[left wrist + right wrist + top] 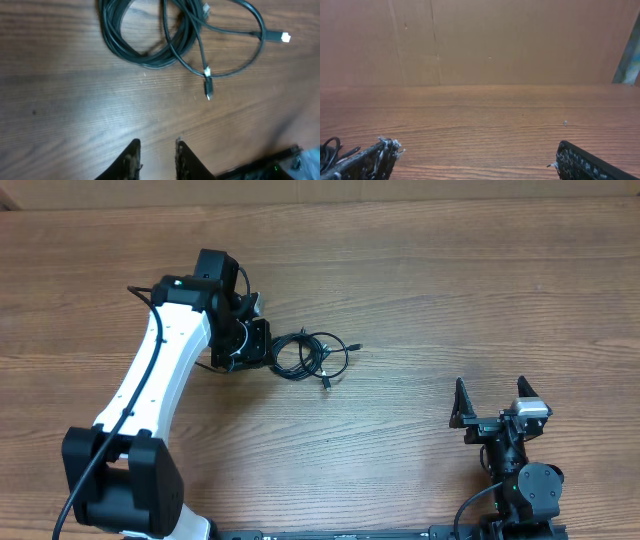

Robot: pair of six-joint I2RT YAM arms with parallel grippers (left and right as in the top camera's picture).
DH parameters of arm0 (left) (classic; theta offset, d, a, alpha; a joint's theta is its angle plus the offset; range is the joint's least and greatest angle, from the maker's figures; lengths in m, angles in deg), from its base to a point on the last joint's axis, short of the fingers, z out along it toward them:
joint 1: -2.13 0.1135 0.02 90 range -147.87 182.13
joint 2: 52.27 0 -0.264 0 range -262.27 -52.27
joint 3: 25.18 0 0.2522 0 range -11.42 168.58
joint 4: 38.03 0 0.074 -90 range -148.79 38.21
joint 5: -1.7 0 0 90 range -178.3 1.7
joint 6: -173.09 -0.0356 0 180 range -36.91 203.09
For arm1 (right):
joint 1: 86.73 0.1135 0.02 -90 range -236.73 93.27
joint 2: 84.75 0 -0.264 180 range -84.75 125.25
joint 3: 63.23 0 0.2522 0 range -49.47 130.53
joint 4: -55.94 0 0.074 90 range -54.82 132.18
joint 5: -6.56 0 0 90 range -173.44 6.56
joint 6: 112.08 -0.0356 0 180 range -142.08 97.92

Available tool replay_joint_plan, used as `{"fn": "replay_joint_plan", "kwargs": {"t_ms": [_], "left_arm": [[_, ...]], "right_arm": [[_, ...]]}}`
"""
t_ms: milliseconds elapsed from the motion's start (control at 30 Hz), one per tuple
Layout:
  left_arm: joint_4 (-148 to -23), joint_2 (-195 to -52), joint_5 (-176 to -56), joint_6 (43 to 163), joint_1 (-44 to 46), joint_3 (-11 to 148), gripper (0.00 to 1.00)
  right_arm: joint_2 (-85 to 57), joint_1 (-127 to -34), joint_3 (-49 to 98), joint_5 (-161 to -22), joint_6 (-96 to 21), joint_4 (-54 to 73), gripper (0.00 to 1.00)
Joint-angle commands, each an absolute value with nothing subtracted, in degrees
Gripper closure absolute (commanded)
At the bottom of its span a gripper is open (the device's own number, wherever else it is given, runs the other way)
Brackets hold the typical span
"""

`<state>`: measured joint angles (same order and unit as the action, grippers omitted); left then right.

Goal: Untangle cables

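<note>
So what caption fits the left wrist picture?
Left tool, narrowly open and empty, hovers short of the coiled black cables on the wooden table.

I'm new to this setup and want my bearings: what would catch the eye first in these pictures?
A tangle of thin black cables lies coiled near the middle of the wooden table, plug ends sticking out. The left gripper is right beside it, its fingers slightly apart with nothing between them. The right gripper sits wide open far off, near the table's lower-right edge in the overhead view.
</note>
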<state>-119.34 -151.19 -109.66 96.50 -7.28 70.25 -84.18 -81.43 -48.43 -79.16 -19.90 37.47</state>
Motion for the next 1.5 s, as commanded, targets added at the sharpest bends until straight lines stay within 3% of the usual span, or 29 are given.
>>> {"fn": "replay_joint_plan", "kwargs": {"t_ms": [0, 67, 333, 433, 733, 867, 1067, 1233, 1367, 1467], "left_arm": [[-115.97, -153.22, -108.83, 99.51, -7.76, 68.22, 0.73], [-113.48, -154.03, -108.83, 101.41, -8.17, 66.84, 0.67], [-107.99, -161.39, -105.16, 103.93, -10.80, 65.90, 0.64], [-106.31, -163.76, -103.15, 103.95, -11.32, 65.92, 0.58], [-100.12, -167.34, -102.21, 104.21, -10.54, 65.92, 0.57], [-98.94, -167.36, -95.30, 106.66, -10.71, 65.90, 0.61], [-100.23, -167.38, -95.56, 106.86, -10.84, 65.77, 0.63], [-101.04, -167.38, -95.81, 106.88, -11.69, 65.18, 0.75], [-101.11, -167.38, -95.78, 106.88, -12.81, 63.91, 0.56], [-101.13, -167.38, -95.78, 106.88, -13.88, 62.60, 0.50]], "right_arm": [[-84.59, -81.32, -49.02, -79.73, -19.00, 37.73, 0.00], [-84.59, -81.32, -49.02, -79.73, -19.00, 37.73, 0.00], [-84.59, -81.32, -49.02, -79.73, -19.00, 37.73, 0.00], [-84.59, -81.32, -49.02, -79.71, -19.00, 37.73, 0.00], [-84.59, -81.32, -49.02, -79.71, -19.00, 37.71, 0.00], [-84.59, -81.32, -49.02, -79.71, -19.00, 37.71, 0.00], [-84.59, -81.32, -49.02, -79.73, -19.00, 37.73, 0.00], [-84.59, -81.32, -49.02, -79.71, -19.00, 37.71, 0.00], [-84.59, -81.32, -49.02, -79.73, -19.00, 37.71, 0.00], [-84.59, -81.32, -49.02, -79.73, -19.00, 37.73, 0.00]]}}
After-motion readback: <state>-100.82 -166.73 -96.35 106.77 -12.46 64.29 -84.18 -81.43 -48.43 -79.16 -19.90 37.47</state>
